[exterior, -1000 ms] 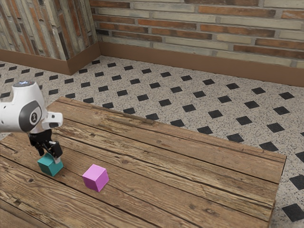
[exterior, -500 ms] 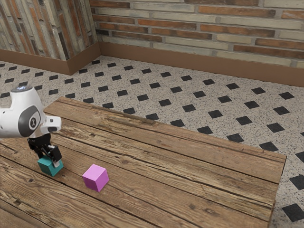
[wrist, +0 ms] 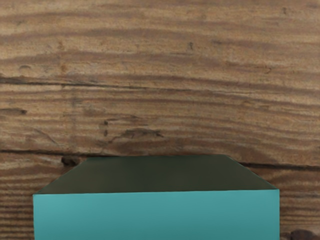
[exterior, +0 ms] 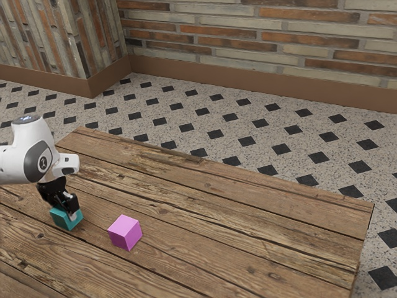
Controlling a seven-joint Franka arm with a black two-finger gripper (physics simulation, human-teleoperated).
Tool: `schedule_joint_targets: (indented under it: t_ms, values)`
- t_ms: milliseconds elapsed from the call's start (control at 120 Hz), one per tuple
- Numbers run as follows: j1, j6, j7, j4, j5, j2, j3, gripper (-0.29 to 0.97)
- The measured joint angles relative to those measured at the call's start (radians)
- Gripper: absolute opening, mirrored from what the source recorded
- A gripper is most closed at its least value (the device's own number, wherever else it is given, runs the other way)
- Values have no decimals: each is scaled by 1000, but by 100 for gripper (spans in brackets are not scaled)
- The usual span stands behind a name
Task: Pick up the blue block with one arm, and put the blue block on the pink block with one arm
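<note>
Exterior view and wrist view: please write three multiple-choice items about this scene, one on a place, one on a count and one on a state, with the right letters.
1. Where is the gripper?
A. raised high, far from any block
B. low, at the blue block
C. at the pink block

2. How many blocks stand on the table?
A. one
B. three
C. two

3. In which state is the blue block?
A. standing on the table, apart from the pink block
B. stacked on the pink block
C. hanging over the table's edge

Right letters:
1 B: in the exterior view the hand sits right on top of the blue block.
2 C: one blue and one pink block show on the wood.
3 A: bare planks lie between the two blocks, and the pink block's top is free.
</note>
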Motion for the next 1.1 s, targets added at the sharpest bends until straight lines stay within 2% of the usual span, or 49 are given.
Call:
schedule_joint_targets:
  t_ms: [367,517,775,1100]
  values:
    - [0,-4,-12,38,8,-12,-8,35]
    - [-12,-53,-34,102,10,-31,-61,34]
    - [-3,-150,-108,99,13,-128,-142,34]
    - [36,-238,-253,119,47,-147,-291,34]
